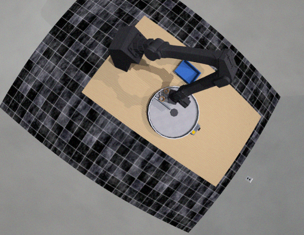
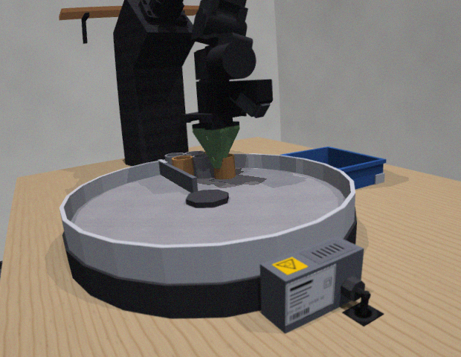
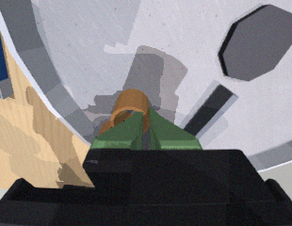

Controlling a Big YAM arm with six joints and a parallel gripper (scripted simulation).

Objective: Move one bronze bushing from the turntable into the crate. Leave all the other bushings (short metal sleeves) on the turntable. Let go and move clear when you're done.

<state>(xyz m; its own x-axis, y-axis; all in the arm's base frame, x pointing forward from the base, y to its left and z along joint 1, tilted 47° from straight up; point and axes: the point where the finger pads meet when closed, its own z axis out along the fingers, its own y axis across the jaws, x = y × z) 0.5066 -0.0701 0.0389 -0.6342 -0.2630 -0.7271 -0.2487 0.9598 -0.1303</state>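
Observation:
My gripper (image 2: 219, 160) (image 3: 146, 112) (image 1: 169, 96) has green fingers. It is shut on the near wall of a bronze bushing (image 2: 227, 169) (image 3: 133, 98) (image 1: 164, 91) that stands upright on the grey turntable (image 2: 207, 245) (image 3: 184, 42) (image 1: 172, 126), close to its far rim. A second bronze bushing (image 2: 183, 164) (image 1: 160, 99) and grey bushings (image 2: 201, 164) (image 1: 157, 95) stand packed together just to its left in the exterior view, behind a short grey bar (image 2: 177, 175) (image 3: 209, 110). The blue crate (image 2: 361, 170) (image 1: 181, 74) stands on the table beyond the turntable.
A dark flat hub (image 2: 207, 198) (image 3: 254, 42) (image 1: 174, 112) marks the turntable's centre. A grey control box (image 2: 307, 288) (image 1: 194, 131) with a yellow label sits at the turntable's front. The arm's black base (image 1: 124, 48) stands at the table's far end.

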